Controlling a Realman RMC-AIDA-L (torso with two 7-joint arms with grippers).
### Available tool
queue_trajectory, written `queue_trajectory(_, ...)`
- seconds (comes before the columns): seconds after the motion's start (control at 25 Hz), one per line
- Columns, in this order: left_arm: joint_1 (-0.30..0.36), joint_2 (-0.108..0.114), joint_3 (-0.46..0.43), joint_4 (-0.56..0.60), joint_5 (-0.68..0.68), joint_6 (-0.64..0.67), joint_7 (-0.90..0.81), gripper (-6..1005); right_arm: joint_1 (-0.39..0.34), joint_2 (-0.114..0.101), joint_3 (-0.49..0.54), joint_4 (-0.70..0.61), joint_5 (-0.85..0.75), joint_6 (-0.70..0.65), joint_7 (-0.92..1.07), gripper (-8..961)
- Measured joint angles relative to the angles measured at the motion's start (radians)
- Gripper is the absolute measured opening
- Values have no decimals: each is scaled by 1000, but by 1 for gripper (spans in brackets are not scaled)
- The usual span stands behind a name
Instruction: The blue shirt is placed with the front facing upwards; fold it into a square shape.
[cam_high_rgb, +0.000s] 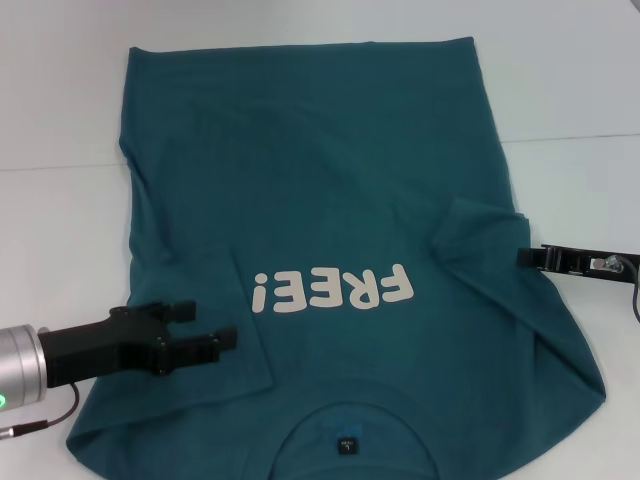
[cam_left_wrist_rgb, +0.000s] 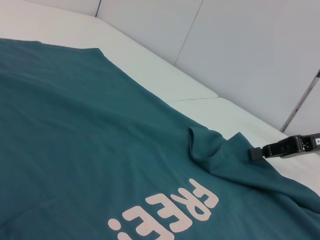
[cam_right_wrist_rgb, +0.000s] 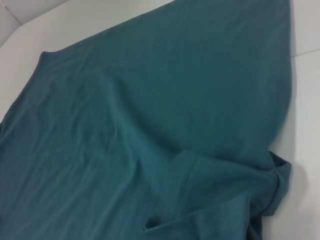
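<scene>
One word — "FREE!" (cam_high_rgb: 331, 290) — marks the blue shirt (cam_high_rgb: 320, 170); left gripper (cam_high_rgb: 205, 328) spread wide, right gripper (cam_high_rgb: 523, 256) unclear.

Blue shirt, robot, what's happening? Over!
Left gripper open over the near left sleeve. Right gripper at the right sleeve edge. Blue shirt flat on the table, sleeves folded in, lettering up. Nothing blocking.

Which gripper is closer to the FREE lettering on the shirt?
Left. The left gripper is over the blue shirt, just beside the FREE! lettering. The right gripper sits farther off, at the shirt's sleeve edge.
</scene>
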Motion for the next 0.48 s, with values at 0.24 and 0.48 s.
queue_trajectory(0.24,-2,0,0,1,0,1,-2,887,-9,-5,3,-17,3,-43,-6,9)
queue_trajectory(0.48,0,0,0,3,0,3,-3,886,-14,-6,5,-42,16,-173,-45,10)
